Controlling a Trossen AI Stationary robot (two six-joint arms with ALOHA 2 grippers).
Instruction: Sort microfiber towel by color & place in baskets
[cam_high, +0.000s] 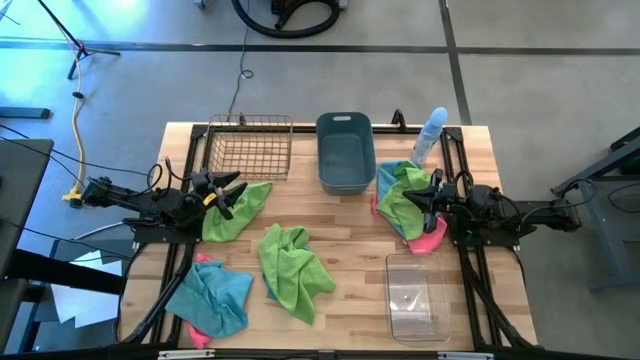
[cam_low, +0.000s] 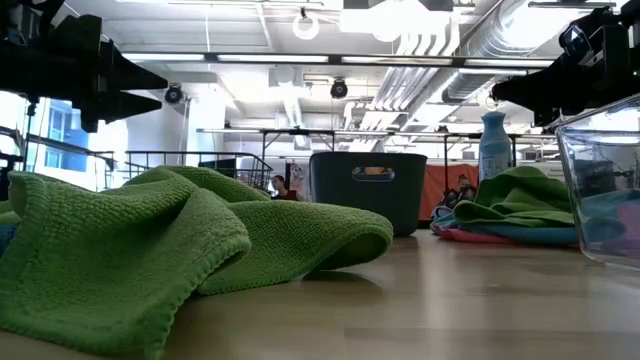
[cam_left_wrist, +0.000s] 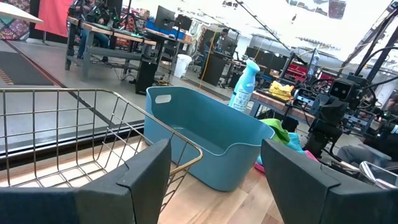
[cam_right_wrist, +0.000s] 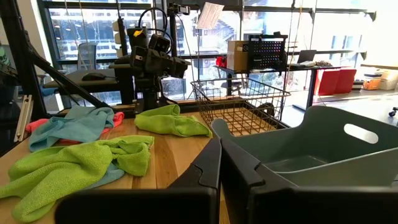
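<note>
Three containers wait empty: the wire basket (cam_high: 250, 146) at eleven o'clock, the blue tub (cam_high: 345, 150) at twelve, the clear bin (cam_high: 417, 294) at five. Towels lie loose on the bench (cam_high: 340, 225): a green towel (cam_high: 238, 208) just under the left claw (cam_high: 222, 193), whose fingers stand wide and hold nothing, a middle green one (cam_high: 293, 268), a blue-and-pink heap (cam_high: 211, 296) at seven. The right claw (cam_high: 431, 196), pinched shut, sits over a mixed pile (cam_high: 408, 200). Grabbing there risks lifting several colours together, and the spray bottle (cam_high: 430, 133) nearby could topple.
</note>
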